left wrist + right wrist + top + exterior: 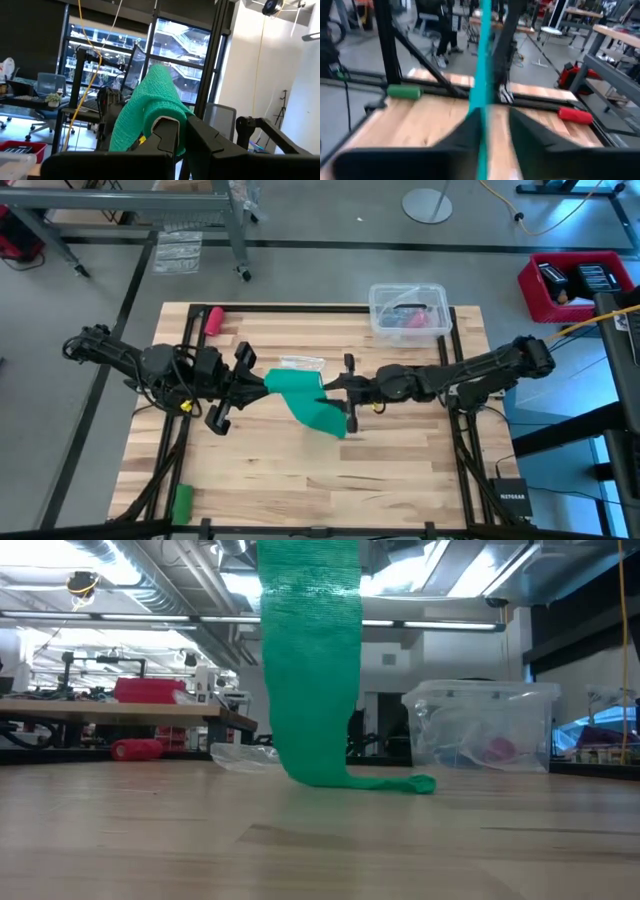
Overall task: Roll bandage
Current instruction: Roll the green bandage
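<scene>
The teal-green bandage (310,405) is a long flat strip hanging from my left gripper (262,383), which is shut on its upper end above the table's middle. In the low view the bandage (310,660) drops straight down and its lower end (400,783) lies on the wood. My right gripper (328,388) reaches in from the right at the hanging strip. In the right wrist view the bandage (482,60) runs edge-on between its fingers, with bare wood showing beside it. I cannot tell whether either finger touches it. My left gripper holds the bandage's upper end (165,107), which is wound into a roll, with the fingertips (167,132) gripping its near end in plain view. The fingers come from the table's left, about level and tipped slightly up. The strip hangs below them, its lower end on the table.
A clear plastic box (408,312) stands at the far right. A pink-red roll (214,320) lies at the far left and a small bright green roll (182,502) at the near left. Clear wrapping (300,364) lies behind the bandage. A black frame (300,307) borders the table.
</scene>
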Robot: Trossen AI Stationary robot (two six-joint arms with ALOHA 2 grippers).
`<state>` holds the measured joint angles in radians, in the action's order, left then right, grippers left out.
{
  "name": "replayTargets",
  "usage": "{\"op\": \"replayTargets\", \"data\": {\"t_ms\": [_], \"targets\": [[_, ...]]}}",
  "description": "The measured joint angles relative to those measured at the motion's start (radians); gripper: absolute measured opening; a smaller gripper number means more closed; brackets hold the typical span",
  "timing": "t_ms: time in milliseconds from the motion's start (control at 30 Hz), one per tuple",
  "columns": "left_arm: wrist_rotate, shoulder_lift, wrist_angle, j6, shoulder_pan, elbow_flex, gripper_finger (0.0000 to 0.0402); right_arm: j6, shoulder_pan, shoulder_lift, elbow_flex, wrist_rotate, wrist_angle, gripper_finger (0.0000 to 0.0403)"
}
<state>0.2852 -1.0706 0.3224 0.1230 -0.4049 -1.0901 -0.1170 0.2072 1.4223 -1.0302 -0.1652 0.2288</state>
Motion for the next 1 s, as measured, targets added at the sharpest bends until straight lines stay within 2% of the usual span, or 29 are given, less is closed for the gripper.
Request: {"op": "replayTargets", "data": {"t_ms": [67,100,300,467,600,800,1000], "targets": [[0.0,0.003,-0.001,0.001,0.0,0.0,0.0017,-0.02,0.001,-0.011,0.0,-0.001,-0.049,0.0023],[0.0,0.005,0.0,0.004,0.0,0.0,0.0017,-0.029,0.001,-0.022,0.0,-0.014,-0.074,0.0015],[0.001,0.046,-0.002,0.032,0.0,0.0,0.0017,-0.04,0.032,-0.129,0.0,-0.13,-0.258,0.0006],[0.064,0.075,-0.001,-0.022,0.0,0.0,0.0017,0.004,0.055,-0.152,-0.001,-0.135,-0.319,0.0004],[0.082,0.073,0.0,-0.081,0.0,0.0,0.0017,0.011,0.078,-0.129,-0.001,-0.103,-0.279,0.0003],[0.202,0.062,-0.053,-0.187,0.0,0.001,0.0017,0.036,0.124,-0.122,-0.001,-0.131,-0.26,0.0002],[0.352,0.062,-0.109,-0.341,0.0,0.001,0.0017,0.071,0.193,-0.122,-0.001,-0.105,-0.222,0.0001]]}}
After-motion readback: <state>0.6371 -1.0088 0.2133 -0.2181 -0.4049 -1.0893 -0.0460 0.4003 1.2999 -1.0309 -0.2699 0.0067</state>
